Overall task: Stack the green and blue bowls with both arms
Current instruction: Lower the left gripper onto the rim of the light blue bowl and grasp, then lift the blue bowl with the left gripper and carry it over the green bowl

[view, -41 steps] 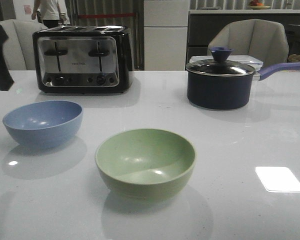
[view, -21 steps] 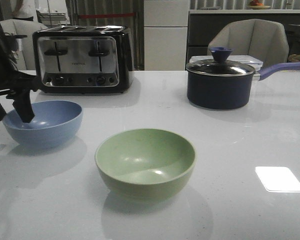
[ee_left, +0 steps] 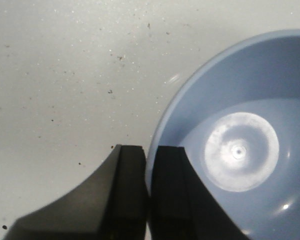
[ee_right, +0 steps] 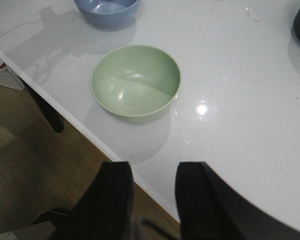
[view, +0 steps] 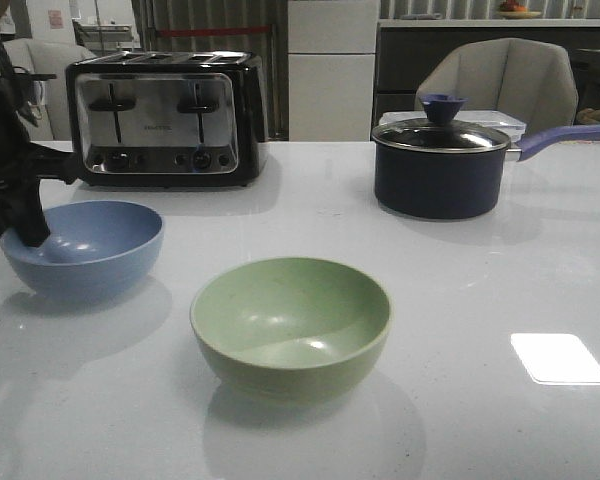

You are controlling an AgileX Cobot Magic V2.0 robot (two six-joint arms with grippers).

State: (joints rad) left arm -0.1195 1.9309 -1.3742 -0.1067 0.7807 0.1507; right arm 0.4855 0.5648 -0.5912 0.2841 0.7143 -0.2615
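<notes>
Two bowls sit on the white table (view: 460,300): nearest, the green bowl (view: 291,325) stands alone and untouched. Further left, the left gripper (ee_left: 148,170) pinches the blue bowl (view: 83,248) at its rim, one finger inside, one outside. The right gripper (ee_right: 152,195) hangs parted, holding nothing. Behind stand a toaster (view: 165,118) and a saucepan (view: 442,165).

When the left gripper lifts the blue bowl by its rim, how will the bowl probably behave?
The blue bowl looks rigid and thin-walled, so it is probably light. The left gripper pinches only one side of the rim, so the bowl may tilt down on its free side. Its matte surface should limit slipping, though the narrow flat base could let it rock if pushed.
</notes>
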